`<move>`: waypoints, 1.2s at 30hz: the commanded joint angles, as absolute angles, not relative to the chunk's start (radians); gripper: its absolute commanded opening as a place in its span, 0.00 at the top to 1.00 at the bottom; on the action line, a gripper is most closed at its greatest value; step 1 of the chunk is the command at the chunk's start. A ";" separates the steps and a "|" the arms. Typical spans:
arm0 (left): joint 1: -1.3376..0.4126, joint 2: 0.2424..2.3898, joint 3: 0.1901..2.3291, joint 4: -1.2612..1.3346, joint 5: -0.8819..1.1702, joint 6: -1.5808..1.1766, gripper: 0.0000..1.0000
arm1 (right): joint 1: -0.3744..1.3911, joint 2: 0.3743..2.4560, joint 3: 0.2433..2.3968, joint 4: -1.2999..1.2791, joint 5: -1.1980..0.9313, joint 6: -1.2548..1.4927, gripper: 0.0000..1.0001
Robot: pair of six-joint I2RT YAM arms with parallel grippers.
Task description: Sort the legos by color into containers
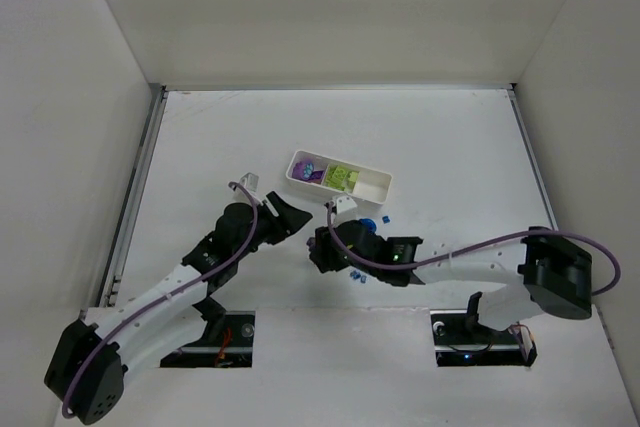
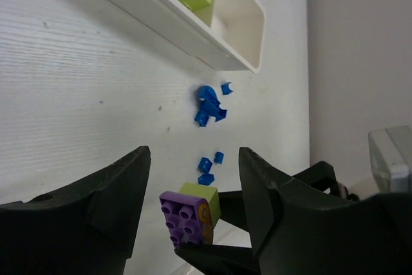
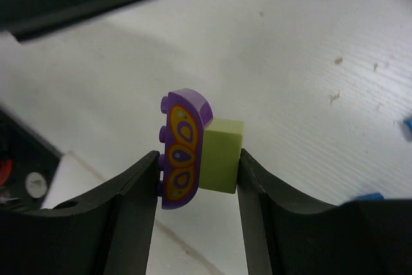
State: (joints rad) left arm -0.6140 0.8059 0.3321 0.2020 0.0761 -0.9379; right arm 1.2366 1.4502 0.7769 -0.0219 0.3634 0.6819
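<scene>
Right gripper [image 3: 199, 165] is clenched on a purple brick [image 3: 183, 149] stuck to a yellow-green brick [image 3: 222, 156], held near the tray [image 1: 375, 187]; left gripper [image 2: 193, 159] gapes empty, facing them. Danger: dropped as one they mix colours, and a rough tug could flick them into the blue pieces [image 2: 207, 104]

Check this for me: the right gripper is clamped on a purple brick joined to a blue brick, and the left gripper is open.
Wrong in one respect: the piece joined to the purple brick is a yellow-green brick, not a blue one, as the right wrist view shows. The right gripper is clamped on the pair, and the left gripper is open.
</scene>
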 commanded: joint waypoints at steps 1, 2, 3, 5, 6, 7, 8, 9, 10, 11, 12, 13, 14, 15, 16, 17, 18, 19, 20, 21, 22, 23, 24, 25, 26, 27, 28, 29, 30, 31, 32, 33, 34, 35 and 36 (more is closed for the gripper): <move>-0.633 0.773 0.310 0.285 0.112 -0.988 0.45 | 1.193 1.396 0.765 0.139 0.241 0.606 0.55; -0.636 0.772 0.308 0.287 0.118 -0.991 0.44 | 1.184 1.394 0.767 0.153 0.223 0.598 0.55; -0.637 0.772 0.308 0.287 0.124 -0.991 0.44 | 1.176 1.397 0.773 0.156 0.215 0.594 0.55; -0.640 0.769 0.307 0.285 0.140 -0.991 0.44 | 1.160 1.402 0.782 0.160 0.213 0.589 0.55; -0.640 0.767 0.307 0.279 0.143 -0.989 0.44 | 1.154 1.404 0.782 0.164 0.213 0.588 0.55; -0.640 0.765 0.307 0.275 0.144 -0.988 0.44 | 1.148 1.402 0.785 0.167 0.212 0.588 0.56; -0.642 0.762 0.304 0.269 0.146 -0.988 0.44 | 1.144 1.401 0.785 0.173 0.212 0.588 0.56; -0.642 0.759 0.301 0.267 0.146 -0.988 0.44 | 1.141 1.399 0.785 0.184 0.212 0.588 0.56; -0.642 0.756 0.299 0.267 0.144 -0.991 0.45 | 1.136 1.397 0.787 0.190 0.212 0.588 0.56; -0.642 0.756 0.298 0.267 0.144 -0.992 0.47 | 1.131 1.396 0.787 0.196 0.213 0.591 0.56; -0.640 0.755 0.296 0.267 0.144 -0.994 0.48 | 1.128 1.394 0.787 0.202 0.213 0.592 0.56; -0.642 0.755 0.296 0.268 0.146 -0.997 0.49 | 1.121 1.394 0.788 0.209 0.215 0.595 0.56; -0.643 0.758 0.296 0.270 0.146 -0.999 0.50 | 1.118 1.393 0.788 0.213 0.213 0.597 0.56; -0.645 0.762 0.296 0.271 0.146 -1.003 0.51 | 1.113 1.390 0.788 0.225 0.215 0.598 0.56; -0.647 0.764 0.296 0.272 0.146 -1.005 0.52 | 1.108 1.388 0.788 0.235 0.215 0.598 0.56; -0.647 0.765 0.296 0.270 0.146 -1.008 0.53 | 1.102 1.387 0.787 0.241 0.216 0.600 0.56; -0.648 0.765 0.295 0.270 0.143 -1.011 0.54 | 1.098 1.385 0.785 0.248 0.216 0.603 0.56; -0.648 0.764 0.291 0.273 0.141 -1.017 0.55 | 1.090 1.384 0.785 0.255 0.215 0.607 0.56; -0.648 0.759 0.288 0.278 0.138 -1.026 0.56 | 1.084 1.384 0.784 0.261 0.209 0.614 0.56; -0.648 0.759 0.285 0.284 0.137 -1.034 0.56 | 1.078 1.384 0.782 0.267 0.206 0.620 0.56; -0.648 0.759 0.282 0.291 0.137 -1.040 0.57 | 1.075 1.385 0.781 0.276 0.203 0.626 0.56; -0.648 0.764 0.278 0.302 0.137 -1.048 0.58 | 1.071 1.385 0.779 0.285 0.198 0.629 0.56; -0.650 0.767 0.273 0.314 0.135 -1.057 0.59 | 1.068 1.388 0.775 0.301 0.186 0.637 0.55; -0.650 0.775 0.268 0.330 0.135 -1.063 0.59 | 1.065 1.390 0.773 0.311 0.175 0.644 0.55; -0.651 0.782 0.264 0.347 0.135 -1.071 0.60 | 1.064 1.391 0.772 0.322 0.163 0.655 0.55; -0.651 0.790 0.261 0.360 0.135 -1.077 0.61 | 1.061 1.391 0.769 0.331 0.150 0.664 0.55; -0.651 0.796 0.259 0.373 0.135 -1.081 0.62 | 1.059 1.393 0.765 0.340 0.140 0.675 0.55; -0.651 0.802 0.258 0.386 0.133 -1.084 0.63 | 1.058 1.396 0.764 0.350 0.129 0.684 0.55; -0.651 0.807 0.256 0.399 0.133 -1.088 0.64 | 1.055 1.397 0.761 0.356 0.114 0.692 0.55; -0.653 0.810 0.255 0.408 0.132 -1.091 0.65 | 1.052 1.399 0.758 0.365 0.103 0.701 0.55; -0.653 0.811 0.252 0.417 0.130 -1.092 0.66 | 1.050 1.401 0.753 0.373 0.095 0.713 0.55; -0.653 0.813 0.250 0.425 0.127 -1.095 0.67 | 1.044 1.401 0.747 0.386 0.083 0.725 0.55; -0.654 0.815 0.249 0.433 0.123 -1.098 0.68 | 1.041 1.404 0.741 0.400 0.071 0.736 0.55; -0.657 0.816 0.245 0.440 0.118 -1.101 0.69 | 1.036 1.407 0.736 0.416 0.055 0.748 0.55; -0.659 0.818 0.241 0.448 0.114 -1.104 0.69 | 1.030 1.411 0.732 0.431 0.037 0.761 0.55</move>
State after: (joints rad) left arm -0.6476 0.8120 0.2569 0.3794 0.1207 -1.0794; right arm 1.0397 1.4109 0.7334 0.2634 0.1169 0.6968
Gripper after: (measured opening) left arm 0.335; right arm 0.530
